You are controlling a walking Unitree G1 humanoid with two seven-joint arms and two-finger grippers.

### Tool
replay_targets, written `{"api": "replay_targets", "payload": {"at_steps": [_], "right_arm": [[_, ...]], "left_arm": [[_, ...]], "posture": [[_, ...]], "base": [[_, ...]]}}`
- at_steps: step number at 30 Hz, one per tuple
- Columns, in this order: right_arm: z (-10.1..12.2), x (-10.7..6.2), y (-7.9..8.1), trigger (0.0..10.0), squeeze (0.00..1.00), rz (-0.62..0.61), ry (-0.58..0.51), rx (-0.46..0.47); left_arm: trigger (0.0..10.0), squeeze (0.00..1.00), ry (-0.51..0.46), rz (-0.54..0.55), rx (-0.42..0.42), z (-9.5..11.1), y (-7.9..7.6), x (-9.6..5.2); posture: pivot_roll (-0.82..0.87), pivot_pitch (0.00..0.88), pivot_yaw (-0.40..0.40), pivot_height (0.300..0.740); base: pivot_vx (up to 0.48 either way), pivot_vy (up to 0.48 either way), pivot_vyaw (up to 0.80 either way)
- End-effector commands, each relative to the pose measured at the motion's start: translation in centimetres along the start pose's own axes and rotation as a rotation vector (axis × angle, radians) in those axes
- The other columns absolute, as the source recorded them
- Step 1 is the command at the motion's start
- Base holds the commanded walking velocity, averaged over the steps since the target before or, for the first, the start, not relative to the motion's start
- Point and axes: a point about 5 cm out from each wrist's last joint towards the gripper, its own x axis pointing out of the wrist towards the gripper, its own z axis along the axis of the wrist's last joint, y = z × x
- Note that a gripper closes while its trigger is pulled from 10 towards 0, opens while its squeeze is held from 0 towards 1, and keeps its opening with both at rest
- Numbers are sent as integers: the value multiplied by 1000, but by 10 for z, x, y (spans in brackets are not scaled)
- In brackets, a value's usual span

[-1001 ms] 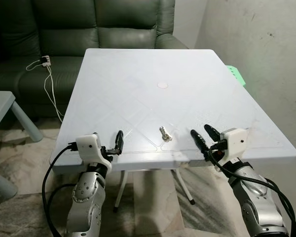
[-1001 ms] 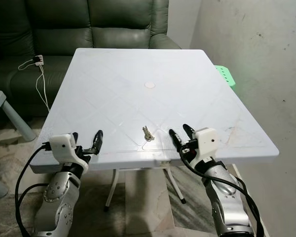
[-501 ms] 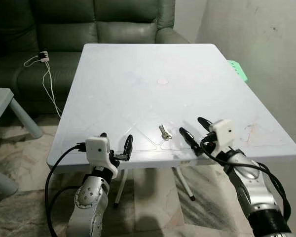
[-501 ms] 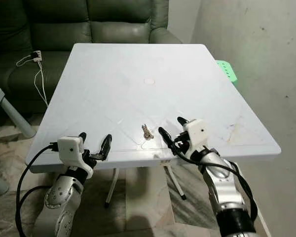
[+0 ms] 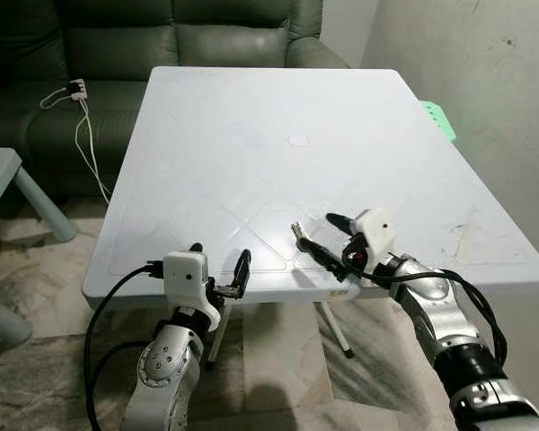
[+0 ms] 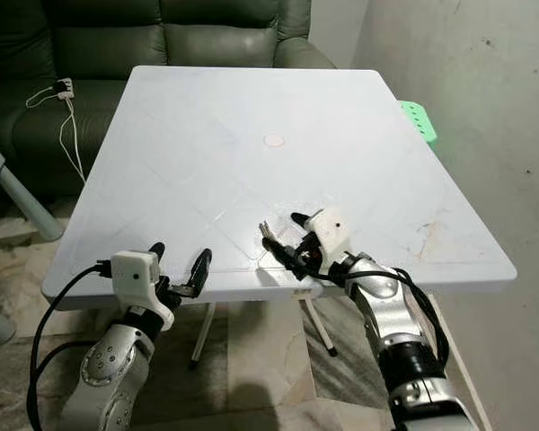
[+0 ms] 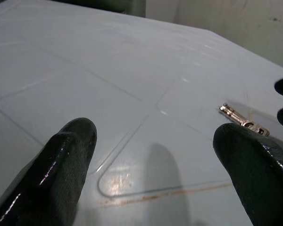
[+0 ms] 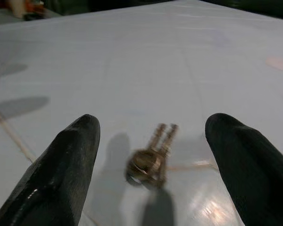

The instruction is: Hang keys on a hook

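While your right end effector (image 5: 322, 235) reaches in over the near edge of the desk, its two long black fingers (image 8: 68, 174) stand wide apart, and the small bunch of brass-coloured metal keys (image 8: 152, 157) lies flat on the surface between them, touching neither. You can see in the head views that the keys (image 5: 298, 232) sit just beyond the lower fingertip, close to the front edge of the large pale grey plastic desk (image 5: 251, 126). Your left end effector (image 5: 219, 266) hovers at the desk's near edge, well to the left of the keys, its fingers (image 7: 61, 160) also spread wide with nothing between them. Farther out, a dark green leather sofa (image 5: 117, 45) stands behind the desk, a white charging cable (image 5: 85, 135) trails down from its seat, and a green plastic stool (image 5: 438, 118) peeks out by the wall on the right.
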Motion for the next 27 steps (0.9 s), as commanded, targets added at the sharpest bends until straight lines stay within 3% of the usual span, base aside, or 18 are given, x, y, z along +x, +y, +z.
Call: {"api": "replay_targets", "payload": {"at_steps": [1,16,27], "right_arm": [[1,2,1,10000,0,32,-2,11],[0,18,4,10000,0,31,-4,77],[0,21,0,10000,0,0,21,31]], "left_arm": [[10000,0,0,-3,0,2,-4,-2],[10000,0,8,-19,-5,2,-9,-4],[10000,0,18,-30,-9,2,-12,-5]], "posture": [[75,121,-111,740],[78,128,-110,740],[82,125,-107,740]], "base": [[0,0,0],[0,0,0],[0,0,0]]}}
